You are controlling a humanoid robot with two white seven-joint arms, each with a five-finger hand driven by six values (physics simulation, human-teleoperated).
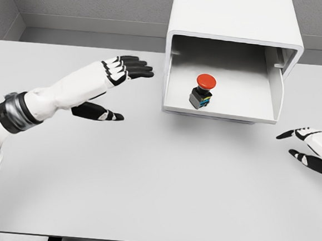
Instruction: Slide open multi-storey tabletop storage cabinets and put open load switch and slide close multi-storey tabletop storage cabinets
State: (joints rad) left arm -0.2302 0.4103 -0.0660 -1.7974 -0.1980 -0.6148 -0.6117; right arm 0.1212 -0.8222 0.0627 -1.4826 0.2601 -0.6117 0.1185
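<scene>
Nearest, our right hand (pixel 309 149) rests slack-fingered, idle. Further out, our left hand (pixel 117 75) hovers flat and empty beside the white pulled-out cabinet drawer (pixel 217 109), likely to draw back; the red-capped black load switch (pixel 202 91) stands inside.

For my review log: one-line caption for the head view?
Red-capped switch sits inside the pulled-out cabinet drawer; left hand and right hand hover open.
</scene>
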